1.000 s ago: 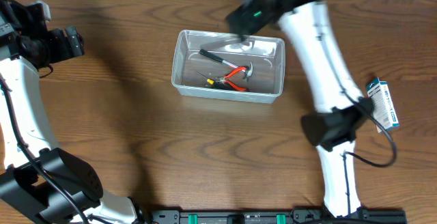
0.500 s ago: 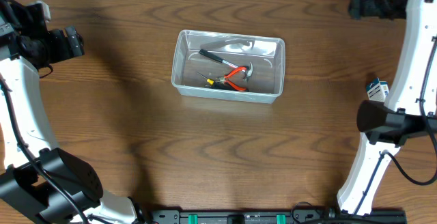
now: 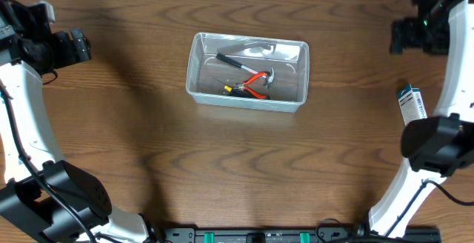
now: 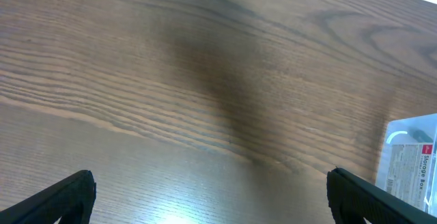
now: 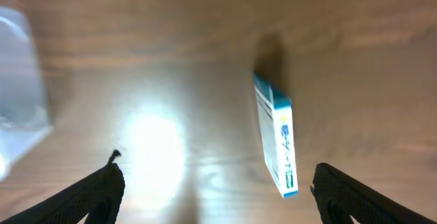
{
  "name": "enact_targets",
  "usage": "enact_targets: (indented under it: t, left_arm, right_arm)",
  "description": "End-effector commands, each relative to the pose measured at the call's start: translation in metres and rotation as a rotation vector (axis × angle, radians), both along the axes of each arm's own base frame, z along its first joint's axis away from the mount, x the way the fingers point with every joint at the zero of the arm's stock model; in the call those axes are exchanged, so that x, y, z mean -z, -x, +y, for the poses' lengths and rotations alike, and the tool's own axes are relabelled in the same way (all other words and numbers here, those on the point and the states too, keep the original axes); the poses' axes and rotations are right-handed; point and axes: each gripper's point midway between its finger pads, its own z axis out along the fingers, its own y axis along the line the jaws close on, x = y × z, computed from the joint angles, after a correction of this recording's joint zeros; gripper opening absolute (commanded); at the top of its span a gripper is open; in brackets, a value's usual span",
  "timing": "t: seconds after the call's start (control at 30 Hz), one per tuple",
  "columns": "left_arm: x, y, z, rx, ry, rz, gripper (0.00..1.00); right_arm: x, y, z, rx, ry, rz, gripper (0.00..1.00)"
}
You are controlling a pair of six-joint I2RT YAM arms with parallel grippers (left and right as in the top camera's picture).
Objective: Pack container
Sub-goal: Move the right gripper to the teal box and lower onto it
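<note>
The clear container (image 3: 244, 104) stands at the table's back middle. In it lie red-handled pliers (image 3: 257, 84), a black-handled tool (image 3: 235, 62) and a small yellow-and-black item (image 3: 228, 88). My left gripper (image 3: 80, 47) hovers far left of it, open and empty; in the left wrist view its gripper (image 4: 212, 200) spans bare wood, with a labelled corner of the container (image 4: 413, 162) at the right edge. My right gripper (image 3: 404, 37) is at the far right, open, nothing between its fingers. In the right wrist view the container (image 5: 20, 94) is a blur at the left.
A small blue-and-white box (image 3: 412, 106) lies near the table's right edge, just in front of my right gripper; in the right wrist view the box (image 5: 278, 142) sits between the fingers' line of sight, nearer the right finger (image 5: 369, 197). The table's back edge runs close behind both grippers.
My right arm has swung from over the container's back edge to the far right, above the blue-and-white box. The left arm and the container's contents have not moved.
</note>
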Motion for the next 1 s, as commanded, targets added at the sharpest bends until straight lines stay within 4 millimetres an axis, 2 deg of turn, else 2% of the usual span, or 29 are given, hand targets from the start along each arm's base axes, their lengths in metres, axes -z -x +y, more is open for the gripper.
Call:
enact_targets:
  t: [0.0,0.17,0.3,0.57,0.67,0.97]
  left_arm:
    - [-0.005,-0.002,-0.001,0.003,0.008,-0.015,0.98]
    - [-0.006,-0.002,-0.001,0.003,0.008,-0.015,0.98]
    - [-0.005,-0.002,-0.001,0.003,0.008,-0.015,0.98]
    - [-0.005,-0.002,-0.001,0.003,0.008,-0.015,0.98]
    - [-0.006,-0.002,-0.001,0.003,0.008,-0.015,0.98]
    - [-0.005,-0.002,-0.001,0.003,0.008,-0.015,0.98]
  right_arm:
    - [0.005,0.021,-0.028,0.036,-0.052,0.006,0.89]
    - [0.019,0.047,-0.053,0.088,-0.157,-0.024,0.95]
    - [0.034,0.057,-0.057,0.073,-0.206,-0.078,0.95]
    - [0.094,0.067,-0.053,-0.003,-0.206,-0.062,0.92]
    - [0.114,0.069,-0.060,-0.041,-0.158,-0.053,0.92]
    - [0.124,0.059,-0.067,-0.132,-0.093,-0.071,0.89]
